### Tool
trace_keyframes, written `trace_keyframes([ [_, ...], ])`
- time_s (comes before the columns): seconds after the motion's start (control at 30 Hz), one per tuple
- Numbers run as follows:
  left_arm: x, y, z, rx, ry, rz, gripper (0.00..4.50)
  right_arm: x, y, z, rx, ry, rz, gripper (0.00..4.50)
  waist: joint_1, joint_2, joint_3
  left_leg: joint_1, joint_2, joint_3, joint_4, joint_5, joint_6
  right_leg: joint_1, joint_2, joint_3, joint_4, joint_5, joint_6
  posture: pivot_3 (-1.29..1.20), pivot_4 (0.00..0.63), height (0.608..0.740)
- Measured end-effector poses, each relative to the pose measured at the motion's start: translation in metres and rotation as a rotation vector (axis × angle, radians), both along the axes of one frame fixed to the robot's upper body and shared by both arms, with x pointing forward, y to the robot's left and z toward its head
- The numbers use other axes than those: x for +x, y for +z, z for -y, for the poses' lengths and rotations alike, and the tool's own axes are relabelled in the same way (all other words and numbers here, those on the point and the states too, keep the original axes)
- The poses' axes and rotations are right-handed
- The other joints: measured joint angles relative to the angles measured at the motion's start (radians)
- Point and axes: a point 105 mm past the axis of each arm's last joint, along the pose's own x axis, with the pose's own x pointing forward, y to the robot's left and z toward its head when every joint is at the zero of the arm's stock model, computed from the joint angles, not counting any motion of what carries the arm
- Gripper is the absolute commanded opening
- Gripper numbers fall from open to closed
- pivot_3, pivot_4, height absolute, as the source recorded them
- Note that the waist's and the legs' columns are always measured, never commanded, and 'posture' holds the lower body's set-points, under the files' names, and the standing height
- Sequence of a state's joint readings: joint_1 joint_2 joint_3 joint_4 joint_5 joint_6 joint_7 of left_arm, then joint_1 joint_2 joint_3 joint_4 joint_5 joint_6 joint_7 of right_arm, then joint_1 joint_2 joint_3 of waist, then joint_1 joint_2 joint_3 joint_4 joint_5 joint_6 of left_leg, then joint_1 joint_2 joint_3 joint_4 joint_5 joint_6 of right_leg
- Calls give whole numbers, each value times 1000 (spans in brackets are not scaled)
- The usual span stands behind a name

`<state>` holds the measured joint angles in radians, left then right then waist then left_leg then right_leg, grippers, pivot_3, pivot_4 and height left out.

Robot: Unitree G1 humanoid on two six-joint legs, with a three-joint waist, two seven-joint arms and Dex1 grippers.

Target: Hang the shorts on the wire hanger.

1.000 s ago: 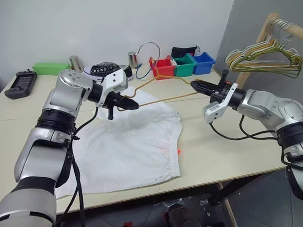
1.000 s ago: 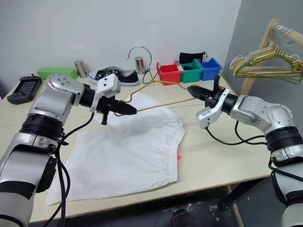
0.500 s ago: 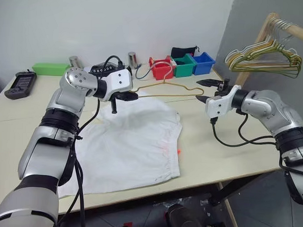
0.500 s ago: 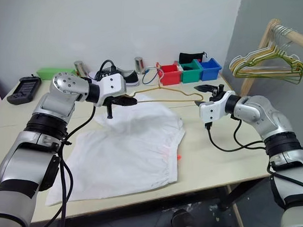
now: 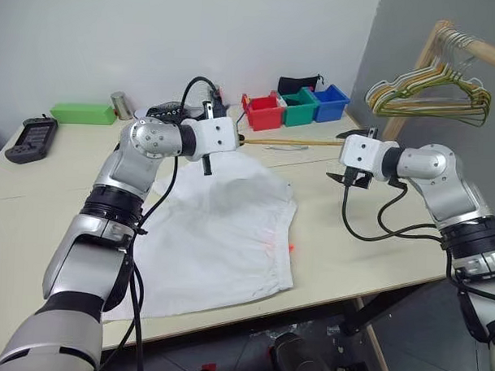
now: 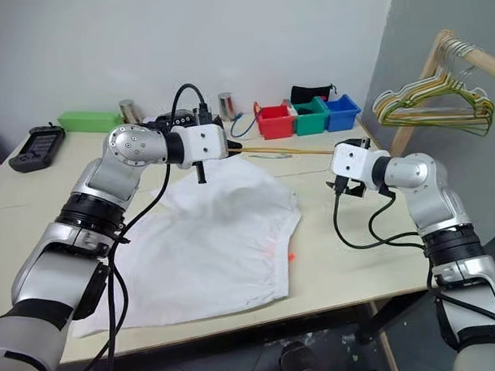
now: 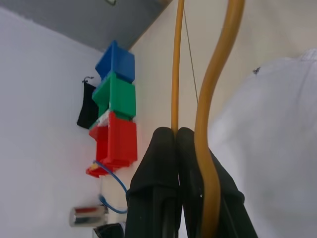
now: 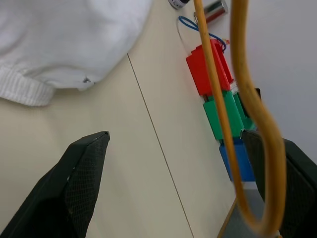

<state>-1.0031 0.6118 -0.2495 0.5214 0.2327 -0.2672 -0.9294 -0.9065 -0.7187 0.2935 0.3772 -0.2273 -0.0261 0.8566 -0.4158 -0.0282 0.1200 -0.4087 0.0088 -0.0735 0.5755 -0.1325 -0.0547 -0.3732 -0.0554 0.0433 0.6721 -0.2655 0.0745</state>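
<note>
- Yellow-gold wire is pinched in my left tool: its two black fingers are pressed together on one end of the wire hanger, and a second strand of the same wire runs just beside them.
- My right tool stands with its black fingers spread wide apart at the hanger's far end; the bent corner of the wire passes between them, close to one finger, and I cannot tell whether it touches.
- The hanger lies nearly level and edge-on in the air between my two tools, above the counter.
- The shorts lie flat on the counter below the hanger and nearer to me than it, white, with a spot of orange drawstring at the elastic edge.
- Beyond the hanger, against the wall, sit a red bin, a green bin and a blue bin in a row.
- To the right of the hanger, well apart from it, a bunch of pale hangers hangs from a wooden rail.
</note>
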Motion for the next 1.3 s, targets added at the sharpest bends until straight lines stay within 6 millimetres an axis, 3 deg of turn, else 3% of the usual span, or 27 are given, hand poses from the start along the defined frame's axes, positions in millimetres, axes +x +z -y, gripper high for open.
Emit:
trace_keyframes([
  [0.2, -4, -5, 6, 32, -15, 17, 0, 6, 5, 1, -8, -46, 10, 4476, 0, 0, 0, 0, 0, 0, 0, 0, 0, -1, 0, 0, 1, 0, 0, -302, 40, 740],
  [0.5, -4, -10, 2, 46, 5, 9, 0, 8, 2, 1, -35, -58, 11, 2751, 1, 0, 0, 0, 0, 0, 0, 0, 0, -1, 0, 0, 2, -1, 0, -297, 37, 740],
  [0.53, -4, -11, 2, 46, 7, 7, 0, 9, 2, 2, -45, -59, 22, 2321, 1, 0, 0, 0, 0, 0, 0, 0, 0, -1, 0, 0, 2, -1, 0, -298, 37, 740],
  [0.57, -4, -11, 2, 47, 7, 7, 0, 10, 1, 3, -56, -67, 27, 2296, 2, 0, 0, 0, 0, 0, 0, 0, 0, -1, 0, 0, 2, -1, 0, -298, 37, 740],
  [0.87, -4, -9, 2, 53, 10, 26, 0, 9, 2, 3, -84, -49, 48, 193, 1, 0, 0, 0, 0, 0, 0, 0, 0, -1, 0, 0, 2, -1, 0, -300, 30, 740],
  [1.03, -3, -8, 2, 50, 14, 40, 0, 9, -3, 4, -120, -40, 48, 62, 1, 0, 0, 0, 0, -1, 0, 0, 0, -1, 0, 0, 2, -1, 0, -301, 25, 740],
  [1.3, -7, -7, 5, 49, -25, 44, 1765, 9, -9, 6, -119, -46, 29, 0, 1, 0, 0, 0, 0, -1, 0, 0, 0, -1, 0, 0, 2, -1, 0, -300, 29, 740],
])
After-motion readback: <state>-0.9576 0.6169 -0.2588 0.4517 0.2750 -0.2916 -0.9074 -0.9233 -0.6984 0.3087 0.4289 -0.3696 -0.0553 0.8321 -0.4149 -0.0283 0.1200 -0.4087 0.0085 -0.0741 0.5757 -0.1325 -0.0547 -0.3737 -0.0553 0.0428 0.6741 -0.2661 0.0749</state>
